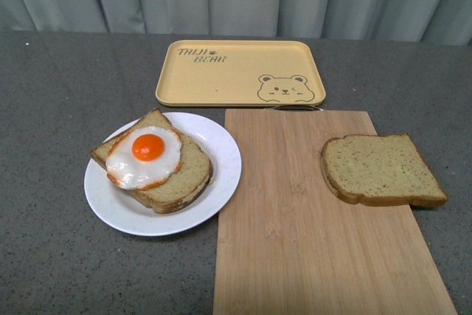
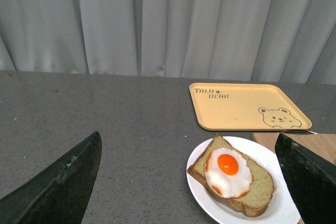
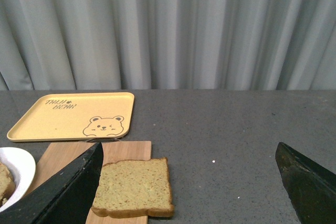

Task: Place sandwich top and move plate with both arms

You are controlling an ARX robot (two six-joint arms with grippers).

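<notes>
Starting the first step, we are seeing the squarish brown wholemeal bread slice (image 1: 382,169) lying on the right of a pale wooden cutting board (image 1: 295,241). It is well apart from the round white plate (image 1: 225,160) at the left, which is carrying an egg-topped bread slice (image 1: 151,160). Our left gripper (image 2: 188,136) and right gripper (image 3: 189,145) are hanging with jaws wide apart, gripping nothing. We judge the next move is lowering the right gripper onto the plain slice.

Grey speckled table (image 1: 51,256): white plate (image 1: 221,145) left, wooden board (image 1: 295,241) just beside, yellow tray (image 1: 221,79) behind.
</notes>
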